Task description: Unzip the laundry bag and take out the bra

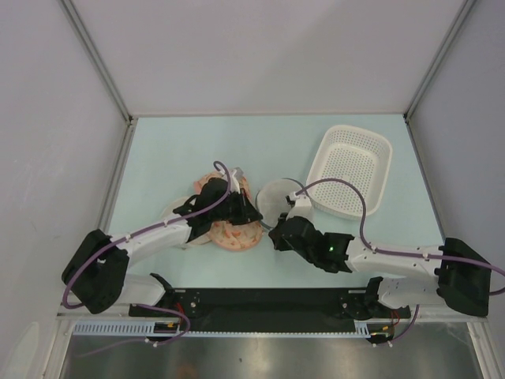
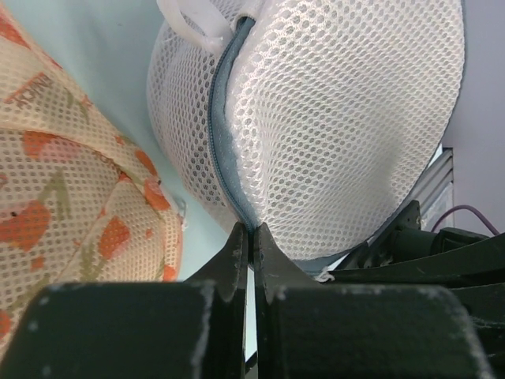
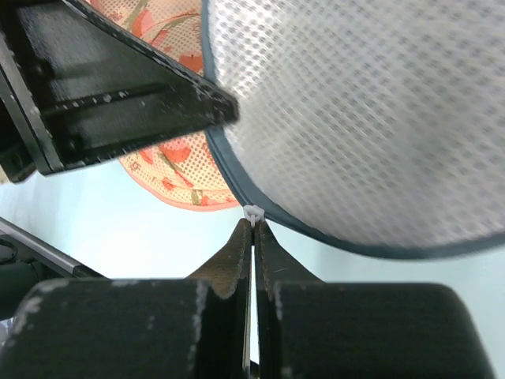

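Left gripper (image 2: 251, 230) fingers clamped on laundry bag (image 2: 339, 118) at navy band (image 2: 223, 158), right gripper (image 3: 252, 226) fingers together, pinching white zipper pull tab (image 3: 252, 213)

A white perforated plastic basket (image 1: 353, 167) sits on the pale blue-green surface (image 1: 181, 150) ahead of me and to my right, set askew to the edges. Nearer me, left of centre, a peach-orange floral padded item (image 1: 235, 234) lies flat on the same surface, well apart from the basket; up close its print shows through fine netting. Plain white walls (image 1: 260, 55) close in the back and both sides.
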Robot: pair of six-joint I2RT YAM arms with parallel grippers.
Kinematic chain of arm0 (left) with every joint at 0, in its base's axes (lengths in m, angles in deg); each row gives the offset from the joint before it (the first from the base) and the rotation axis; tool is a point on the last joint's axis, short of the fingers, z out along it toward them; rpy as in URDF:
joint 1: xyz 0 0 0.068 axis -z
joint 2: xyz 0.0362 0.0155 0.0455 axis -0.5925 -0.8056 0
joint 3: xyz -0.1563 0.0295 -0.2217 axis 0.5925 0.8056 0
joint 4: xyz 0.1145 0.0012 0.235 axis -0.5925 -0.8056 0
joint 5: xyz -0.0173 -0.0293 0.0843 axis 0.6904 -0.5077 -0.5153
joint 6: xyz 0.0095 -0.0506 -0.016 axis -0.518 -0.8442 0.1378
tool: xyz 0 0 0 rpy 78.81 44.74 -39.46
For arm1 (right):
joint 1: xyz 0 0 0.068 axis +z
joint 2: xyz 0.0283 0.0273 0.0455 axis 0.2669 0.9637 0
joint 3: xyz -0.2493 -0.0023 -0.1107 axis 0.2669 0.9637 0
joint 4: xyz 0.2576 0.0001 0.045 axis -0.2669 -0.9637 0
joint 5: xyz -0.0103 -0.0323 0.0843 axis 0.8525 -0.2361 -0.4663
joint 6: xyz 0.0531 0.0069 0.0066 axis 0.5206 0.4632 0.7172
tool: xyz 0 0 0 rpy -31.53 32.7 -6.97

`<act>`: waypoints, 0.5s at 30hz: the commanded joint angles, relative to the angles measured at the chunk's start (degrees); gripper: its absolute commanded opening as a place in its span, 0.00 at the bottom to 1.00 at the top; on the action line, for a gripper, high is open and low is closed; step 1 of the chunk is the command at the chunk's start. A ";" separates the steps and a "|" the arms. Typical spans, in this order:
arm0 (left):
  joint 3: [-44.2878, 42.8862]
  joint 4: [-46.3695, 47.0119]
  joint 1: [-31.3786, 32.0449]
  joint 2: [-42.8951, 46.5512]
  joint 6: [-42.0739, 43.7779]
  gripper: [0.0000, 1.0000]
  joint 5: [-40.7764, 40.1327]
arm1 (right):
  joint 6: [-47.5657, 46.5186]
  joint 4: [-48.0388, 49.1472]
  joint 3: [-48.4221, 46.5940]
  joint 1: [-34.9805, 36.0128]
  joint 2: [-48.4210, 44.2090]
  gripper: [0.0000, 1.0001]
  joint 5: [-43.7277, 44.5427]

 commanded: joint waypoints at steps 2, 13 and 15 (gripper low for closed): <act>-3.55 -1.13 -2.09 -0.21 3.93 0.00 -2.44 | 2.34 -4.26 1.24 0.38 -3.98 0.00 2.73; -7.85 -3.15 -4.02 -2.06 7.88 0.00 -2.26 | 3.31 -6.99 2.65 0.21 -7.25 0.00 4.67; -8.82 -3.24 -3.94 -3.28 8.24 0.00 -1.56 | 3.14 -6.55 2.39 0.12 -6.89 0.00 4.41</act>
